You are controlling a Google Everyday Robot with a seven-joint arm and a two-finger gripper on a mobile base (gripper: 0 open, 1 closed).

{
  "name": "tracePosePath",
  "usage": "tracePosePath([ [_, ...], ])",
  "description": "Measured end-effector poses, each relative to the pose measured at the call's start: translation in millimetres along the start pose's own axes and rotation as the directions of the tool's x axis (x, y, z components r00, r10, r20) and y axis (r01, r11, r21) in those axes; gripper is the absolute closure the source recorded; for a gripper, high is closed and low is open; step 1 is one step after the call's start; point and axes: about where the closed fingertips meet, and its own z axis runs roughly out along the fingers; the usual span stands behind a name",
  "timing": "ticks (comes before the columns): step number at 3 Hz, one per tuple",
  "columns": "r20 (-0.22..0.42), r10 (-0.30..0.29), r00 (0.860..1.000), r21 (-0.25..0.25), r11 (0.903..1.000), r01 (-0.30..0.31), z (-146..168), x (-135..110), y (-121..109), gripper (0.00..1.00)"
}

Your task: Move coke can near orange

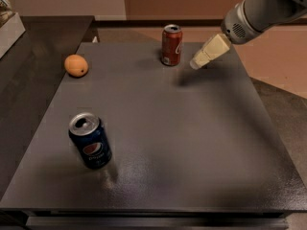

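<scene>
Nearest on the dark surface (192,143), toward the near-left corner, stands a Pepsi can (90,141). Farther back, the orange (76,65) lies by the left edge and the coke can (171,45) stands upright at the far edge. My fingers (196,63) hover just right of it, not touching, wide open and empty.

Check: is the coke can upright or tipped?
Upright: the coke can stands with its silver top up; the gripper hovers beside it, not touching.
</scene>
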Motion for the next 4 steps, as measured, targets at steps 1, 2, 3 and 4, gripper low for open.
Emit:
tracePosePath([
  [1, 0.067, 0.049, 0.997, -0.001, 0.9988, -0.049, 25.1, -20.7, -10.9, 0.0],
  [2, 0.12, 0.07, 0.99, -0.017, 0.9975, -0.069, 48.1, -42.4, -18.8, 0.0],
  [3, 0.168, 0.069, 0.983, -0.025, 0.9976, -0.065, 70.1, -65.5, -26.7, 0.0],
  [4, 0.191, 0.069, 0.979, -0.037, 0.9973, -0.063, 93.9, -77.9, -31.2, 0.0],
])
